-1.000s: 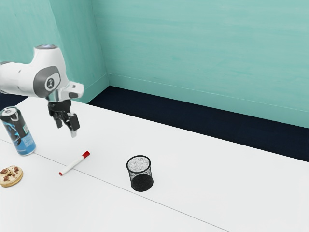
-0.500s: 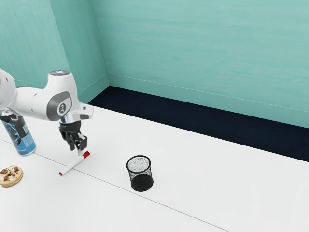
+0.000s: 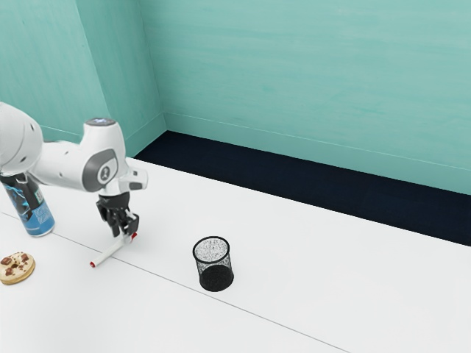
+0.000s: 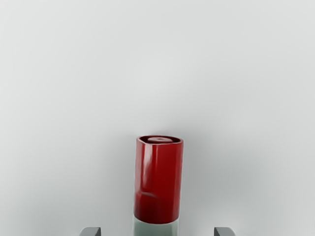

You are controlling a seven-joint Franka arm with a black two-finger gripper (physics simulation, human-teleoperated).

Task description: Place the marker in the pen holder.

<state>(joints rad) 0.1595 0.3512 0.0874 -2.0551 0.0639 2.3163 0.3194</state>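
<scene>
Marker lies unmoved; the hand has sunk lower astride its red-capped end, fingers spread.

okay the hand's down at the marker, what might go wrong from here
The hand is down near the red cap, not the marker's middle, so the long end may droop when lifted. The fingers stand open on either side, so an uneven close might roll it. The marker lies flat while the pen holder stands upright, so without enough turning it could catch the rim.
</scene>
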